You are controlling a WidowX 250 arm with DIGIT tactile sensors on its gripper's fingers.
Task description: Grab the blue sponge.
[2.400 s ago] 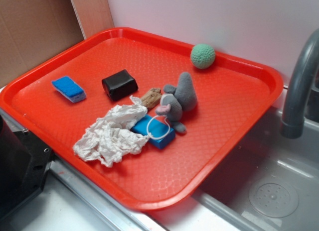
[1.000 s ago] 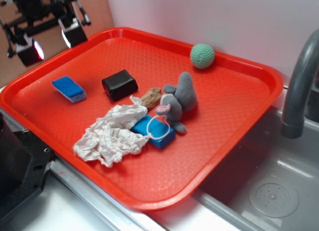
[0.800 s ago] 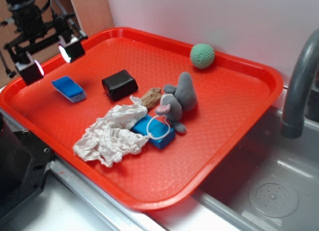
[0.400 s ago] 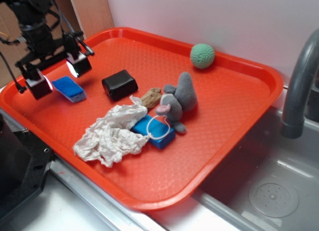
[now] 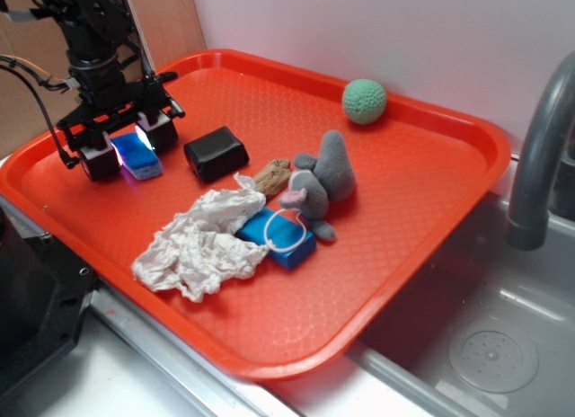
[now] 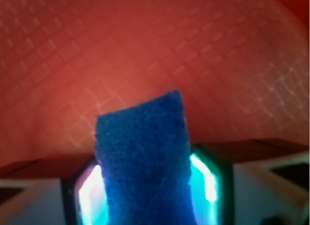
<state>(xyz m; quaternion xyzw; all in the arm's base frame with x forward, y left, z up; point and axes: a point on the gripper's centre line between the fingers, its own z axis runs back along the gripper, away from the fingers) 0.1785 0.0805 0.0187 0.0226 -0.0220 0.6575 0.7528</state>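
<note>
The blue sponge (image 5: 137, 154) lies flat on the left part of the red tray (image 5: 404, 192). My gripper (image 5: 131, 150) has come down over it, one finger on each side, and is open. In the wrist view the blue sponge (image 6: 143, 157) fills the space between the two glowing pads (image 6: 89, 191), its edges right beside them. The sponge does not look squeezed, and I cannot tell whether the pads touch it. Its far end is hidden under the gripper.
A black block (image 5: 216, 152) sits just right of the gripper. Further right are crumpled paper (image 5: 202, 246), a blue block with a white loop (image 5: 278, 237), a brown piece (image 5: 271, 176), a grey plush mouse (image 5: 319, 183) and a green ball (image 5: 365, 101). A faucet (image 5: 539, 156) and sink (image 5: 485, 345) lie to the right.
The gripper came in from the upper left and dropped onto the tray, ending with its fingers around the sponge. The sponge has shifted slightly to the right; the other objects have not moved.
</note>
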